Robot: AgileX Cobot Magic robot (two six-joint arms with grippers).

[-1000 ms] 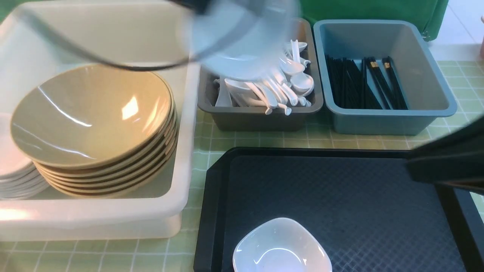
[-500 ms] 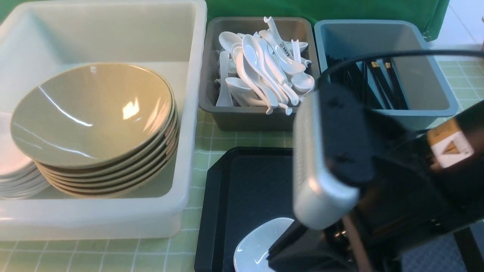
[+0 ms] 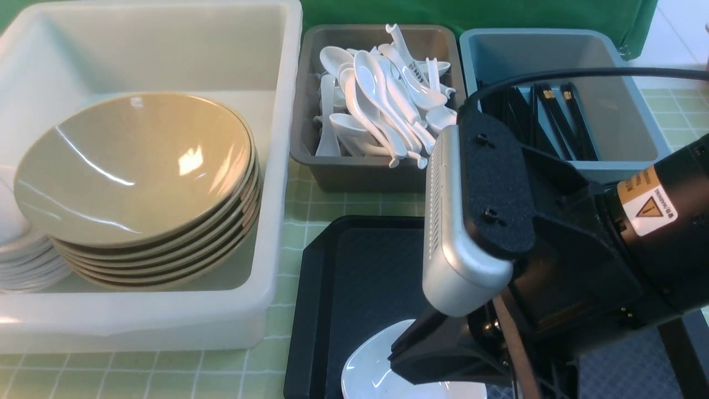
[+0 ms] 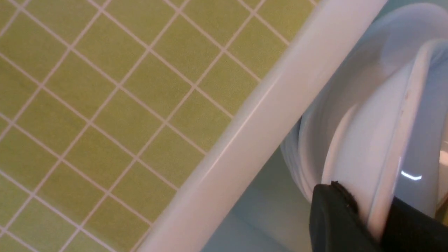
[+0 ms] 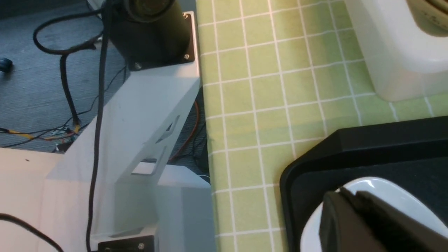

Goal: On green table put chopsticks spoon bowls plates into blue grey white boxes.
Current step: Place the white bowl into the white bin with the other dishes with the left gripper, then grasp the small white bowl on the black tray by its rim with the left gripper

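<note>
"Front view first: where were the dishes?"

"One white rounded-square dish lay on the black textured tray, near side. The stacked white dishes stood in the large white tub at left, beside the beige-olive bowls."

"And the jaws?"

"The left gripper had its fingers pinched on a tilted white dish over that stack. The right gripper had its jaws together above the tray dish; I couldn't tell whether they touched it."

"How was the held one best set down?"

"Levelled, I'd judge, lowered until the stack bore it, then released gently; an early release risked a slide against the bowls. The right jaws needed to open and straddle the rim, not press on glaze."

"The surface?"

"Pale green table, thin white grid. Far off, the dark grey tub held spoons; the blue-grey tub, to its right, black chopsticks."

"The room?"

"Green cloth behind, dark floor and loose cables beside the table."
</note>
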